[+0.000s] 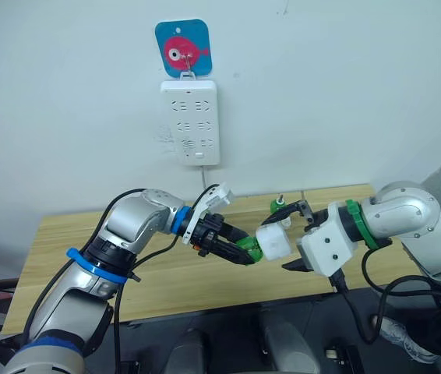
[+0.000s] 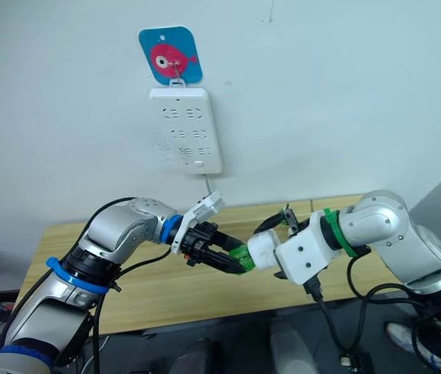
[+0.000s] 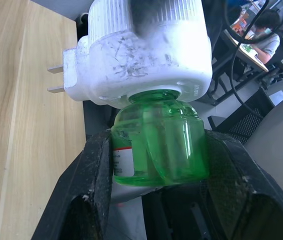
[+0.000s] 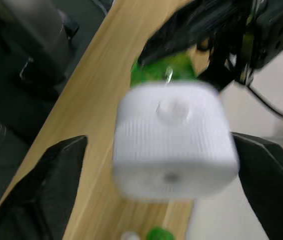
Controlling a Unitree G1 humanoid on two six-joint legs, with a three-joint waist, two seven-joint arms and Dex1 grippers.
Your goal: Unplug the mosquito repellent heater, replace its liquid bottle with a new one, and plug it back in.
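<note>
Heater unplugged, held in mid-air between both end effectors above the tabletop [image 1: 88, 234].

Left end effector [image 3: 156, 165] clamped on translucent green liquid bottle [image 3: 159, 137], smooth. Mosquito repellent heater [image 1: 273, 241], white scuffed plastic with two metal prongs, seated on the bottle neck. Right end effector [image 4: 156, 165] spread wide around the heater, black fingers [image 4: 56, 175] apart from it. Bottle-heater axis in line between both arms. Power strip [image 1: 190, 121] on wall, well apart.

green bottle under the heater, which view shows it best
The left wrist view: the green bottle sits large there, screwed into the white heater, clamped in the left gripper. Both eye views show only a green sliver between the left gripper and heater. The right wrist view shows a blurred green patch behind the heater, with the right gripper open.
</note>
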